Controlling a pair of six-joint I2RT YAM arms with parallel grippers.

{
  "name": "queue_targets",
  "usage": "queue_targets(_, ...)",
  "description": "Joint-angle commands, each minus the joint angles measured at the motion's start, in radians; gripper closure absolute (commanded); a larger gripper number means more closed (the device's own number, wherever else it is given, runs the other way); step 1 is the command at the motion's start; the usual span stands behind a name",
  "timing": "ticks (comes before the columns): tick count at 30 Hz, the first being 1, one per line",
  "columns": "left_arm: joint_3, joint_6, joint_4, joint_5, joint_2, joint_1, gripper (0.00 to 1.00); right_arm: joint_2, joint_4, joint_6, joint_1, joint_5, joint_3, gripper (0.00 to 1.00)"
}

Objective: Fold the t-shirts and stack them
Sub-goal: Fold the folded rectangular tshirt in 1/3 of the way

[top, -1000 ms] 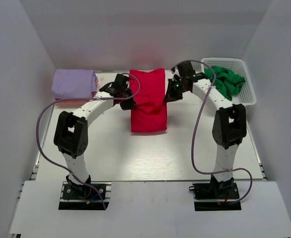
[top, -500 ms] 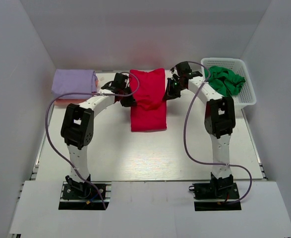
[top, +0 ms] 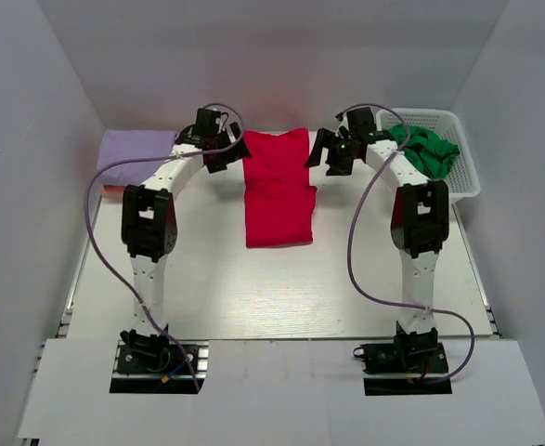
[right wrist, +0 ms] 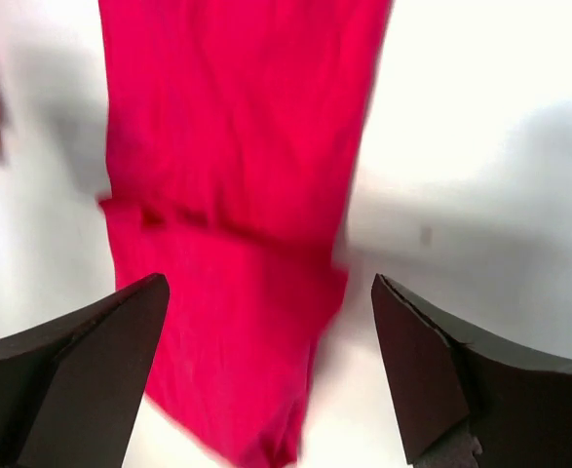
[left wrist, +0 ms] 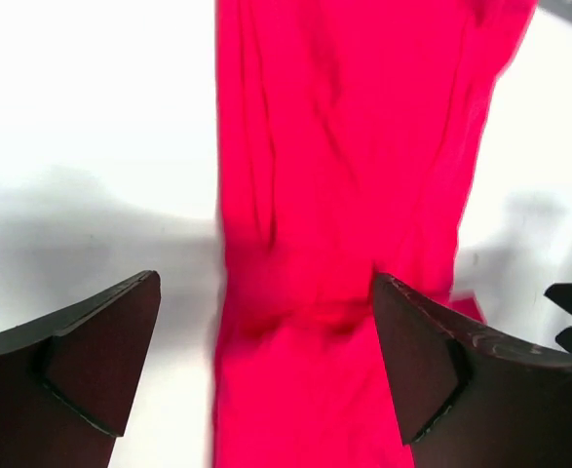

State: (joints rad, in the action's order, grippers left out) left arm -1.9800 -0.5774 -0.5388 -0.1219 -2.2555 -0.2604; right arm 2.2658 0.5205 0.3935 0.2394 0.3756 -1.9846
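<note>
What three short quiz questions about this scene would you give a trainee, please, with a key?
1. True or false: the left gripper and the right gripper are both shut on the red t-shirt.
2. Where are the green t-shirts? A: spread flat beside the red t-shirt; B: in the white basket; C: under the red t-shirt.
3. What colour is the t-shirt at the table's far left?
Key: 1 false, both are open and empty; 2 B; 3 the lavender t-shirt.
</note>
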Motion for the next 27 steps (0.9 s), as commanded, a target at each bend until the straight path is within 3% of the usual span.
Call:
queue_targets(1,0.225,0.042,0.012,-0.056,0.203,-0.025,0.0,-0.182,-0.016,-0.077,0.031,-0.018,0.139,0.1)
queue_targets(6,0.635,-0.004,0.12,-0.12,0.474,-0.045,0.0,-0.359,-0.088,-0.054,0.051,-0.051,0.459,0.1)
queue_targets(9,0.771,-0.004,0.142,-0.131,0.556,-0.045,0.0,-0.348,-0.084,-0.054,0.073,-0.047,0.458,0.1)
queue_targets(17,0.883,0.007,-0.024,0.054,0.689,-0.045,0.0,-0.116,0.087,-0.03,0.138,-0.194,0.195,0.12)
queue_targets(23,0.955,-0.013,-0.061,0.077,0.758,-0.036,0.0,-0.075,0.061,-0.025,0.17,-0.138,0.153,0.24)
queue_targets(26,0.968,-0.022,-0.061,0.077,0.769,-0.036,0.0,-0.06,0.055,-0.015,0.182,-0.1,0.129,0.34)
queue_targets(27,0.968,-0.022,-0.061,0.077,0.769,-0.036,0.0,-0.055,0.055,-0.009,0.187,-0.09,0.125,0.44)
